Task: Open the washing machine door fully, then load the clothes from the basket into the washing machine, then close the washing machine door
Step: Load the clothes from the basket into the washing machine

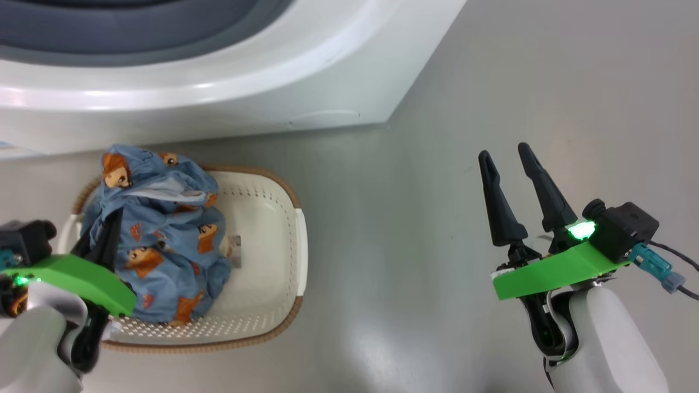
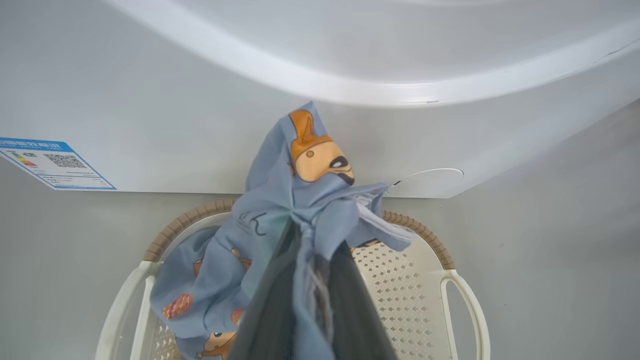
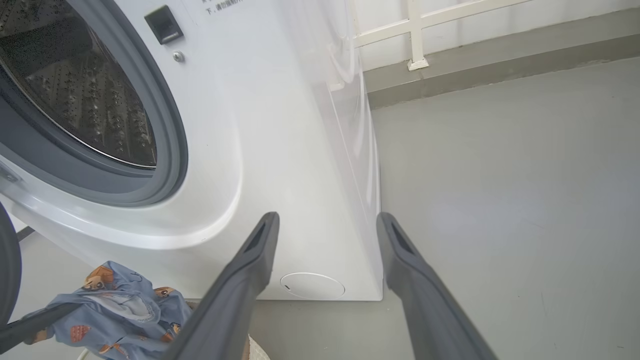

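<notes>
head view: the washing machine fills the top, glossy white moulded plastic swelling into a wide round collar, with a matte grey-blue rubber gasket inside it. just in front of it, on the smooth grey floor, sits the basket: cream plastic, rounded-rectangular, walls and floor punched with small holes, rim in a brown woven look. a small label lies on its floor, the print too small to read. the blue garment, soft crumpled cotton printed with orange cartoon figures, is heaped over the basket's left half. the left fingers reach from the lower left under a bright green bracket and bury their dark tips in the cloth. the right fingers, long, dark and tapered, point up the view over bare floor, well apart from the basket, spread and released.

left wrist view: the left fingers are clenched on a bunched fold of the blue garment, pulled up in a peak above the basket, the rest trailing down inside. behind, low on the machine's front, a blue-edged sticker carries a qr code and coloured bars; the writing can't be read. a round cap sits low on the panel at the right.

right wrist view: the perforated steel drum shows through the gasket ring. a small black latch slot sits beside it, under a line of tiny unreadable print. the right fingers angle toward the machine's lower corner, parted, holding nothing.
</notes>
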Motion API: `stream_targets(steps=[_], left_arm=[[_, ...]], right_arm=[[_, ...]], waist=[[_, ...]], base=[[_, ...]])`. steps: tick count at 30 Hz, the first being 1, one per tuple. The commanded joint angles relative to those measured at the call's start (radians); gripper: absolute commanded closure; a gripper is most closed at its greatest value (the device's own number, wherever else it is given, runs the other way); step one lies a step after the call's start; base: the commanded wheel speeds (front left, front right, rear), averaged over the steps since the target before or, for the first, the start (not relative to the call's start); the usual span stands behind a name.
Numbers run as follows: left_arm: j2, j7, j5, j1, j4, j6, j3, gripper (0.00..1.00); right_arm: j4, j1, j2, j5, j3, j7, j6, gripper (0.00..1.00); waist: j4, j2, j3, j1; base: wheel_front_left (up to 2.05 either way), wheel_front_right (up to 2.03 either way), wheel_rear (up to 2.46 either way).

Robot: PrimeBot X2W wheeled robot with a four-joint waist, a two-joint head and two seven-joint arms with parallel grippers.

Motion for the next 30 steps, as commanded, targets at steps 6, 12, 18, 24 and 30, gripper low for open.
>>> stream_targets(steps=[6,12,18,24,30], left_arm=[[0.020,-0.012,0.062,0.116,-0.104,-0.003,0.147,1.00],[-0.001,-0.012,0.116,0.207,-0.190,-0.003,0.235,1.00],[-0.034,-0.012,0.189,0.293,-0.273,-0.003,0.338,1.00],[-0.071,-0.012,0.262,0.375,-0.368,0.002,0.422,1.00],[-0.099,-0.012,0.320,0.441,-0.473,0.021,0.476,1.00]], right_arm=[[0.004,0.047,0.008,0.000,0.019,-0.005,0.002,0.00],[0.024,0.070,0.008,-0.006,0.015,-0.005,0.002,0.00],[0.042,0.089,0.008,-0.008,0.015,-0.005,0.002,0.00],[0.055,0.113,0.008,-0.009,0.008,-0.005,0.002,0.00],[0.063,0.133,-0.001,0.001,0.006,-0.005,0.002,0.00]], waist=[[0.027,0.0000,-0.123,0.0000],[0.035,0.0000,-0.206,0.0000],[0.040,0.0000,-0.283,0.0000],[0.043,0.0000,-0.349,0.0000],[0.047,0.0000,-0.392,0.0000]], base=[[0.00,0.00,0.00],[0.00,0.00,0.00],[0.00,0.00,0.00],[0.00,0.00,0.00],[0.00,0.00,0.00]])
